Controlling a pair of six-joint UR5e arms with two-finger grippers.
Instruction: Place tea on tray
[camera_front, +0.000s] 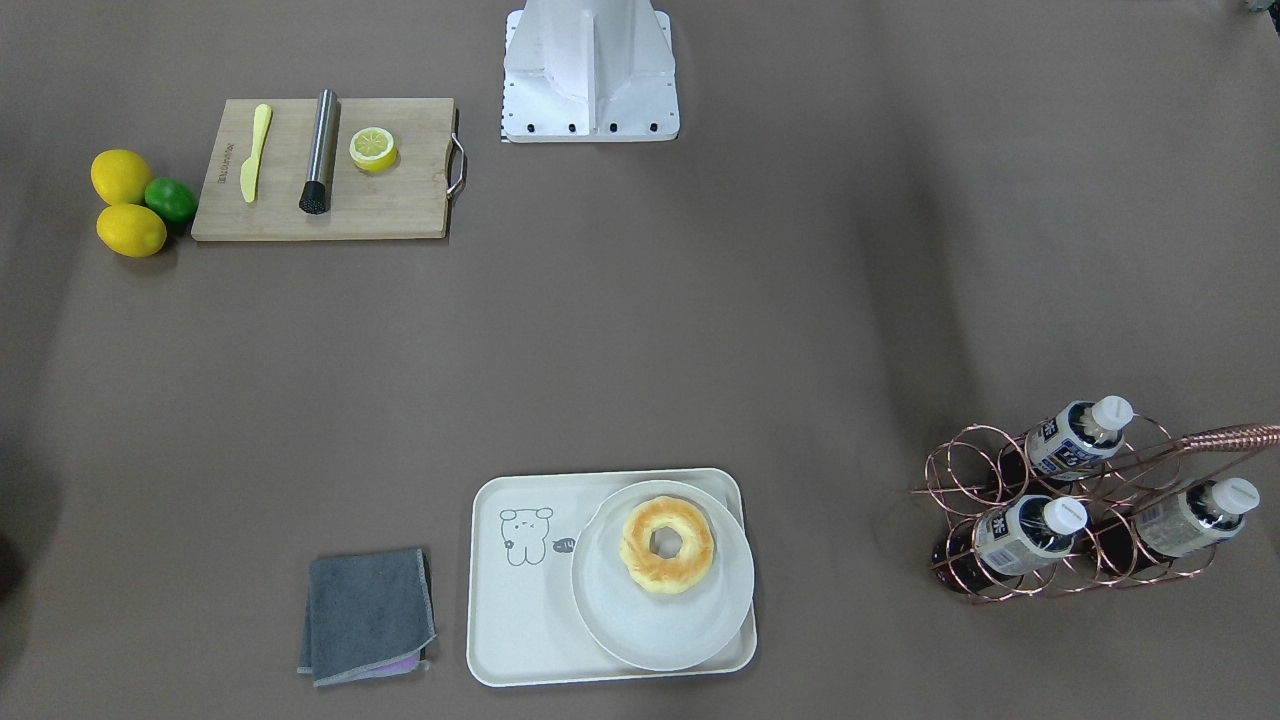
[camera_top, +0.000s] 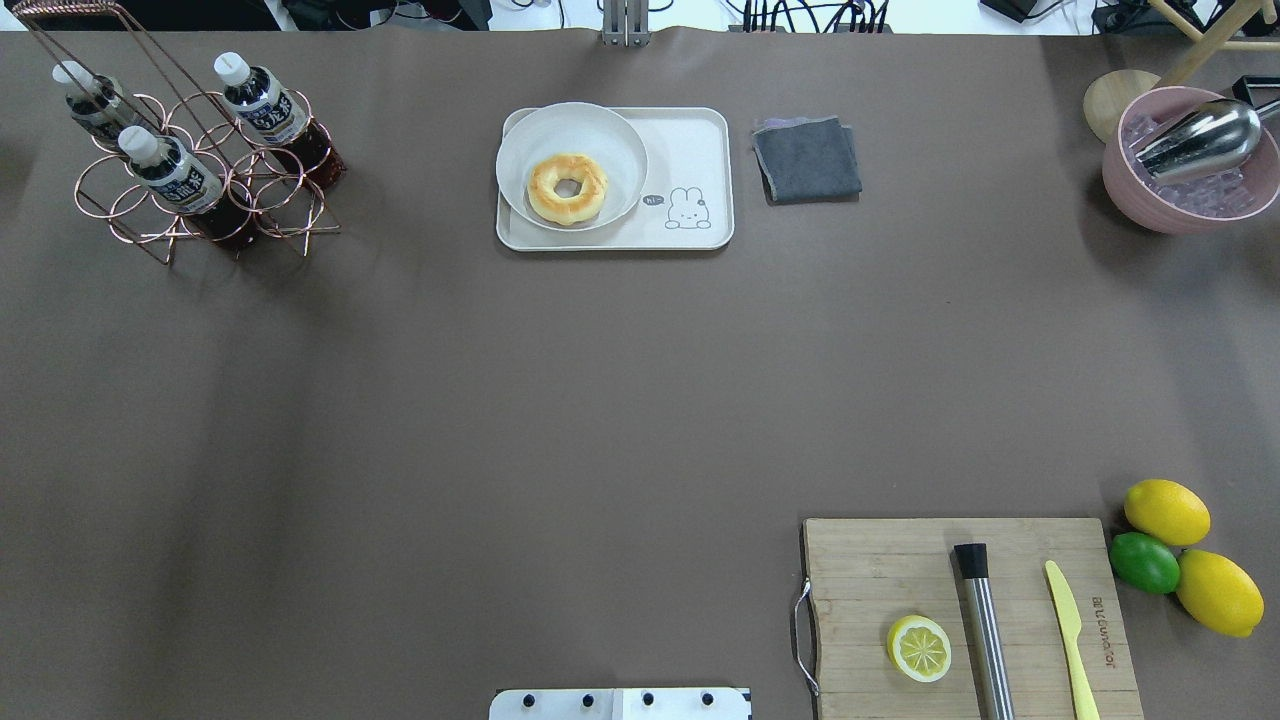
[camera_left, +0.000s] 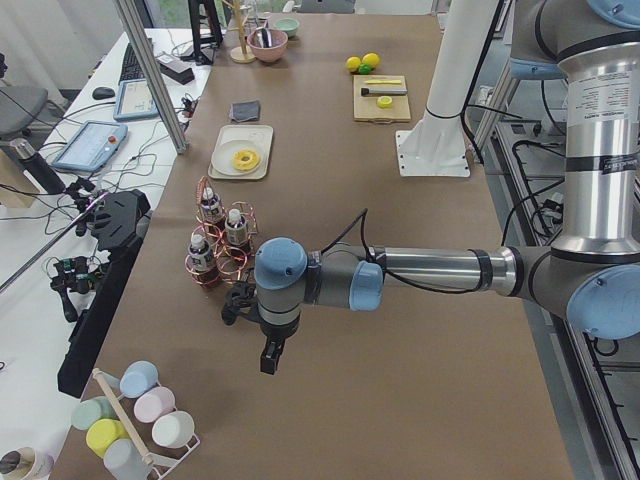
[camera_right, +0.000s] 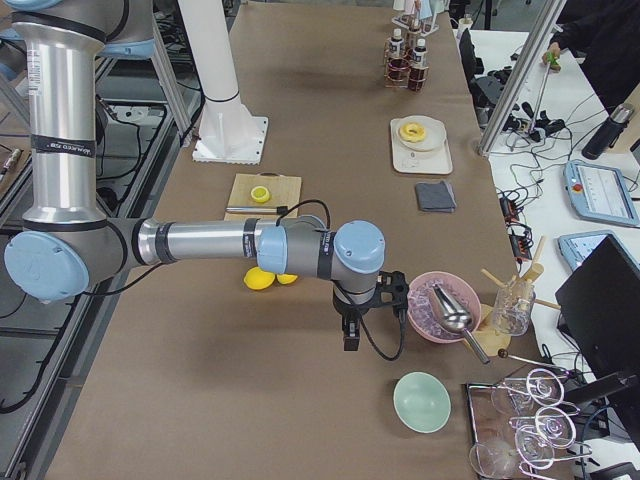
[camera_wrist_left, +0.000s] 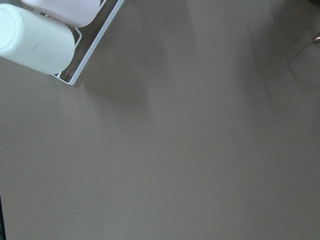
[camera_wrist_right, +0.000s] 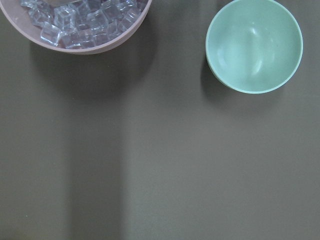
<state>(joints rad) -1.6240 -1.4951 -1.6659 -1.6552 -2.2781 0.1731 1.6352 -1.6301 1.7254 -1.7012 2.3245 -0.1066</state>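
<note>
We noted the tea (camera_top: 272, 112) upright in the wire rack (camera_front: 1235, 434), well apart from the tray (camera_top: 690, 140). The plate (camera_top: 620, 135) left the tray's bear end bare, likely room for the bottle. The left gripper (camera_left: 268, 362) hung near the rack and the right gripper (camera_right: 349, 340) by the ice bowl (camera_right: 430, 305). We could not tell whether either's jaws were apart.

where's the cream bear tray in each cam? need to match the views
Exterior front-facing: tray, bottom centre.
Overhead exterior: tray, top centre.
Exterior left: tray, upper left of centre, far along the table.
Exterior right: tray, upper right of centre.
Left wrist-mounted: not in it.
Right wrist-mounted: not in it.
Shared landmark: the grey cloth lies beside the tray in all four exterior views.
</note>
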